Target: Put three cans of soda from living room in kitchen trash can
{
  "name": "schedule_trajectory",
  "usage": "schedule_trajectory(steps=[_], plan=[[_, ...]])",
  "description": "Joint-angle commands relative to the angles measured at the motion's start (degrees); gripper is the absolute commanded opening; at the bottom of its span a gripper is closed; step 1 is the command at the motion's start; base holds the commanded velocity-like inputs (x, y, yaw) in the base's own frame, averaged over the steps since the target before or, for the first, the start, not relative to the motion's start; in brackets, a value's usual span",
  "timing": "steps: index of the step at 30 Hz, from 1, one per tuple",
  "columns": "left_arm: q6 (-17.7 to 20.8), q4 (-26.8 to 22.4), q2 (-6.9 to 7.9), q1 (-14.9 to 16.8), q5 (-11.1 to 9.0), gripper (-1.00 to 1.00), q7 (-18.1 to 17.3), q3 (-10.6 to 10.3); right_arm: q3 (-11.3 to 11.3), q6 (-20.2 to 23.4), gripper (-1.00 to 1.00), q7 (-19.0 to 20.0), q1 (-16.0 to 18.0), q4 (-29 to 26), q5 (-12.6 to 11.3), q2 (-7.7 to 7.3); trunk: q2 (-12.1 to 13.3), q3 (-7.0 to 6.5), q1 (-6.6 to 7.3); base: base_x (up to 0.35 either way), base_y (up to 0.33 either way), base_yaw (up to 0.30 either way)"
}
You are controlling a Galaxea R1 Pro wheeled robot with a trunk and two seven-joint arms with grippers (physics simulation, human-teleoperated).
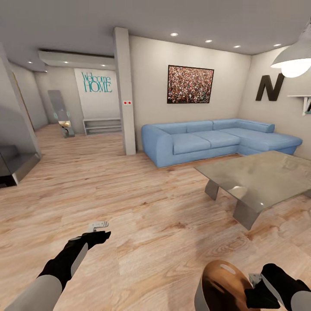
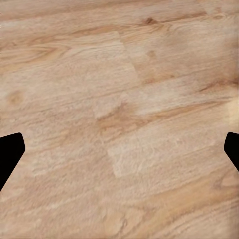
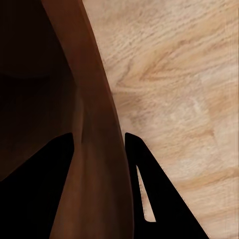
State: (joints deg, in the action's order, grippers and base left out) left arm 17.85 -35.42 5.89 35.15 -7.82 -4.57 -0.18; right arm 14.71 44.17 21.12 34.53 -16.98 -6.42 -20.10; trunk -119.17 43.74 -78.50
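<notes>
I am in the living room, on its light wood plank floor [image 1: 142, 203]. The trash can [image 1: 220, 287], grey outside and glossy brown inside, hangs low at my right with its slot handle near the rim. My right gripper [image 1: 258, 288] is shut on its rim; in the right wrist view the fingers [image 3: 144, 174] pinch the brown wall [image 3: 94, 114] of the can. My left gripper [image 1: 98, 229] is open over bare floor, with nothing between its fingers [image 2: 10, 149]. The soda cans are out of view.
A light blue sofa [image 1: 216, 138] stands against the far wall. A low glass table [image 1: 259, 177] is ahead on the right, under a hanging lamp [image 1: 296, 58]. A grey pillar [image 1: 125, 90] divides the room from a hallway [image 1: 73, 129]. A dark cabinet edge [image 1: 13, 166] is at left.
</notes>
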Motion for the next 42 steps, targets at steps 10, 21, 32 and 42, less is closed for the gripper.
schedule_trajectory(steps=[10,21,32,42], plan=[[0.08,0.06,0.00,-0.01,0.00,1.00,-0.07,0.00,-0.37,0.20,-1.00,-0.12,0.01,0.02,-1.03,0.05,0.00,-0.45,0.00,-0.022,0.192,-0.139],[0.08,0.09,0.00,-0.03,0.06,1.00,-0.03,0.00,-0.38,0.18,-1.00,-0.03,0.01,0.02,-1.05,0.04,0.00,-1.15,0.00,-0.205,0.241,-0.192],[-0.01,0.09,0.00,-0.04,0.07,1.00,0.00,-0.07,-0.38,0.20,-1.00,0.00,0.01,0.02,-1.01,0.03,0.00,-1.61,0.00,-0.214,0.198,-0.136],[-0.09,0.09,0.00,-0.02,0.09,1.00,0.00,-0.97,-0.38,0.13,-1.00,-0.20,0.01,0.02,-0.97,0.06,0.00,-1.62,0.00,-0.008,0.007,-0.044]])
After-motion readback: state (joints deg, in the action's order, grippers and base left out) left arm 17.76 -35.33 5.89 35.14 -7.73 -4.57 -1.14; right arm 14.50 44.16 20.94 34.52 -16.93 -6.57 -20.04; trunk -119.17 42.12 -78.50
